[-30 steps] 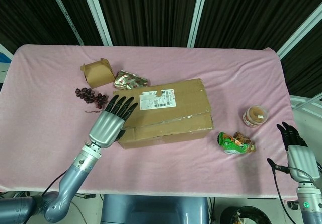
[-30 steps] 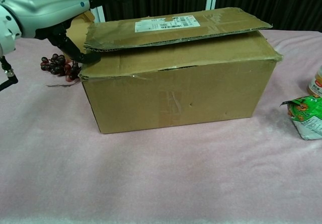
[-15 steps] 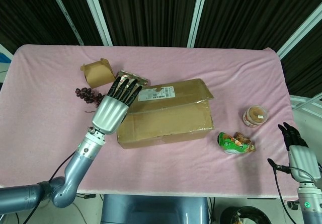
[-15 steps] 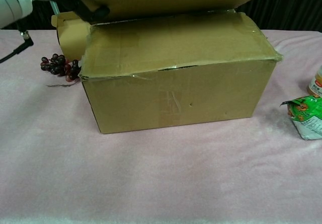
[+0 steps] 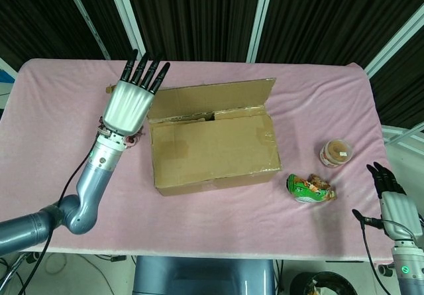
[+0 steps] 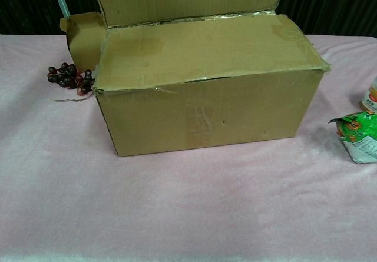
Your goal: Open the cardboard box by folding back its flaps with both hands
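Cardboard box (image 5: 215, 150) flap (image 5: 211, 100) upright (near one flat)

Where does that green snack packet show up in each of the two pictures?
Head view: green snack packet lies right of the cardboard box, near the table's front edge.
Chest view: it sits at the right border, partly cut off.
Shared landmark: the box.

Head view looks steeply down; chest view low, close; both share cardboard box (image 5: 213, 139)
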`<state>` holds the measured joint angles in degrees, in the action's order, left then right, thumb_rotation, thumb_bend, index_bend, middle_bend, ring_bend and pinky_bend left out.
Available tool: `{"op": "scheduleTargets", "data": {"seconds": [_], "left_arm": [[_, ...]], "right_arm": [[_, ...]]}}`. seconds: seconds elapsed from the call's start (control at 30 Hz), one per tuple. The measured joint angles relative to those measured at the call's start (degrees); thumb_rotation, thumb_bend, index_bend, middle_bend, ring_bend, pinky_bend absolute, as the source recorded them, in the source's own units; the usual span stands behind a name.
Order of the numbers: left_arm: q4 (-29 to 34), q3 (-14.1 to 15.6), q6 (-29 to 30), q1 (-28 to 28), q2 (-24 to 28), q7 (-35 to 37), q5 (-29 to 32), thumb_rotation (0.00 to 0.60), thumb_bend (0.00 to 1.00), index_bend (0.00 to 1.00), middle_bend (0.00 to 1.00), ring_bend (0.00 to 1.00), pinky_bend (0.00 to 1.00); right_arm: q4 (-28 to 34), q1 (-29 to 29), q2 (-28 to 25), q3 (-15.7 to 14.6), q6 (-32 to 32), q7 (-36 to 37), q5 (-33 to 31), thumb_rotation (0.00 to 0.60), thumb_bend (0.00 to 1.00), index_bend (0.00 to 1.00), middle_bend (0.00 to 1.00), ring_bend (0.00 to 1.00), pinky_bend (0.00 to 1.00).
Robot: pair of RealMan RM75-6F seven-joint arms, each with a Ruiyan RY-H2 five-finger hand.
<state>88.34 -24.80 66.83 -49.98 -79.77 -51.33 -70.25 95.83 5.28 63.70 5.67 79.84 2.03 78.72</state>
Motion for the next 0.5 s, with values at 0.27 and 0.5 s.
{"op": "scheduleTargets", "data": {"seconds": [0.27,0.5], "left_arm": [[-9.2,0.14,-2.37,-2.95,-0.93,-1.06,2.47,0.6,0.42,0.0,0.0,0.0,0.0],[-13.47,1.85,-3.12,-2.66,-1.44,-1.32,5.46,0.6,0.41,0.0,0.0,0.0,0.0]], "right_arm": [[0.59,-0.06,-0.31,-0.14,-0.39,0.09,-0.4,0.6,0.23,0.0,0.0,0.0,0.23],[0.77,-0.09,-0.55,-0.1,-0.58,0.21,-0.76,0.6,0.24,0.0,0.0,0.0,0.23]]}}
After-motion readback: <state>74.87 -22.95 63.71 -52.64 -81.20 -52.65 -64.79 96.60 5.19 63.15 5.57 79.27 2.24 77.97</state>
